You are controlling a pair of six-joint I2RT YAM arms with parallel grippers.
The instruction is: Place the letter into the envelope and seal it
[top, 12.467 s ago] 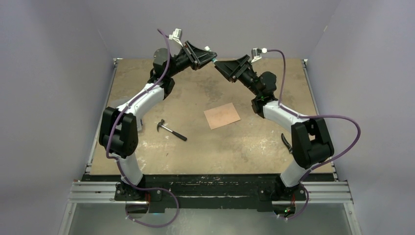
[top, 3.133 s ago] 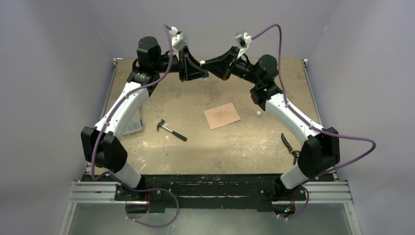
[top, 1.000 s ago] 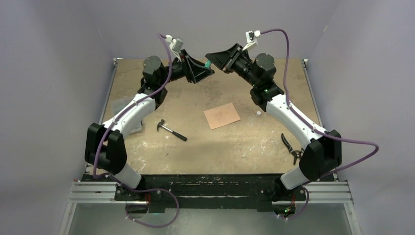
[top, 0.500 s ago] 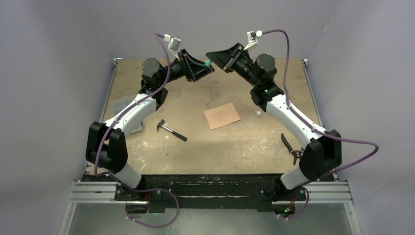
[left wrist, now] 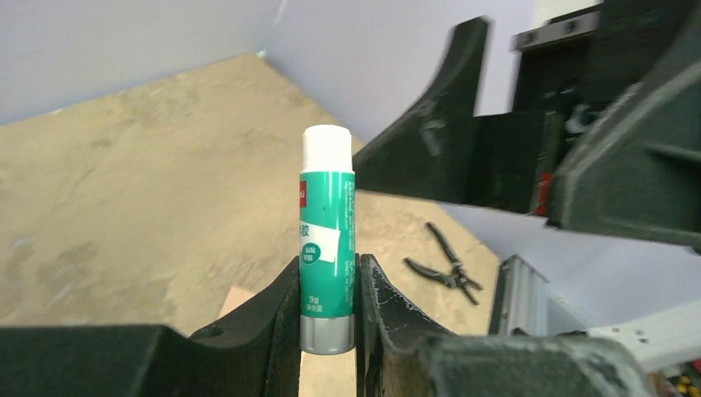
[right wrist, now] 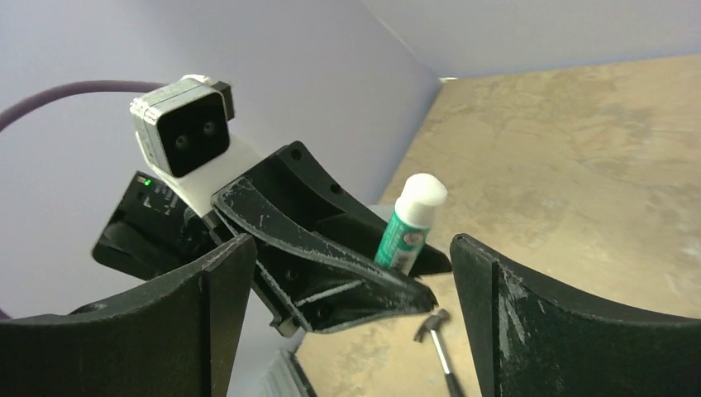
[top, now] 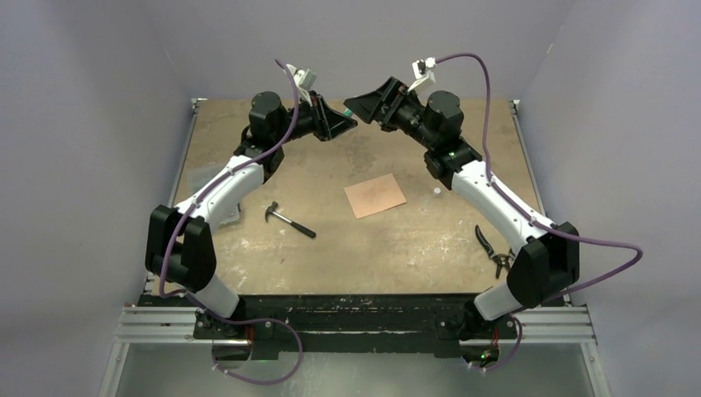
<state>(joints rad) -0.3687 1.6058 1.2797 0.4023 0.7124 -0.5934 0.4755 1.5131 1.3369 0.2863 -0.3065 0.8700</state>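
Paper (top: pixel 374 196) (salmon; letter or envelope, you can't tell) lies flat, well below left gripper (top: pixel 350 124) and right gripper (top: pixel 359 105). Left wrist: jaws pinch glue stick (left wrist: pixel 326 231) upright, presumably for sealing. Right wrist: jaws spread wide, empty, facing your stick.

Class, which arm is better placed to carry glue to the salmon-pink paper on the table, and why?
Left: the left gripper clamps the green-and-white glue stick, while the right gripper stands open and empty.

glue stick (left wrist: pixel 326 240) label print too small to read, hammer (right wrist: pixel 441 351) handle cut off at bottom edge
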